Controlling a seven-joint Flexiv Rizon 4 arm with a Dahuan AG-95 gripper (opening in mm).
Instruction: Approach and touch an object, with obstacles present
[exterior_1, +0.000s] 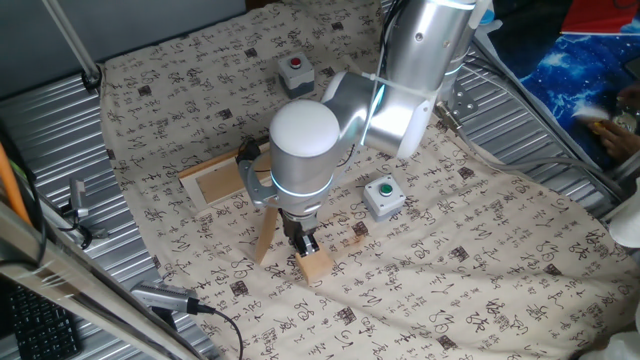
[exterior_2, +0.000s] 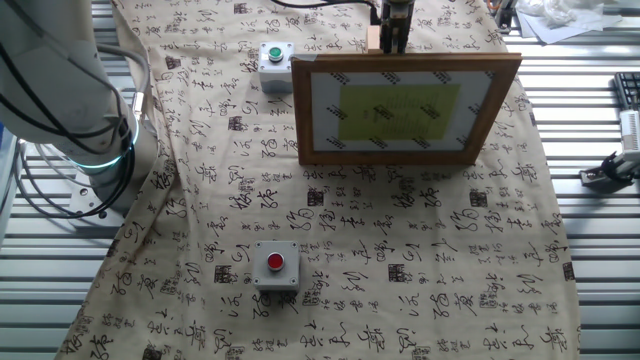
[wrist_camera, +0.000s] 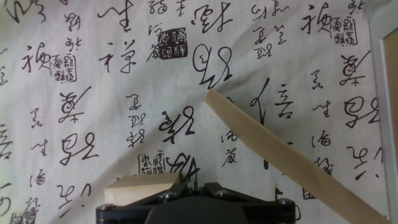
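The small plain light-wood cube (exterior_1: 316, 265) lies on the printed cloth in front of the arm. My gripper (exterior_1: 305, 243) points down with its fingers together and empty. Its tips are right at the cube's top rear edge, and they seem to touch it. In the hand view the cube (wrist_camera: 140, 187) shows at the bottom left, hard against the dark fingers (wrist_camera: 180, 198). In the other fixed view the gripper (exterior_2: 393, 30) and the cube (exterior_2: 373, 40) stand just behind the picture frame (exterior_2: 405, 108).
The frame back (exterior_1: 214, 181) lies to the left, and its prop leg (exterior_1: 265, 236) slants down close beside the cube. The leg also crosses the hand view (wrist_camera: 280, 155). A grey box with a green button (exterior_1: 383, 197) sits to the right. A grey box with a red button (exterior_1: 296, 72) sits far back.
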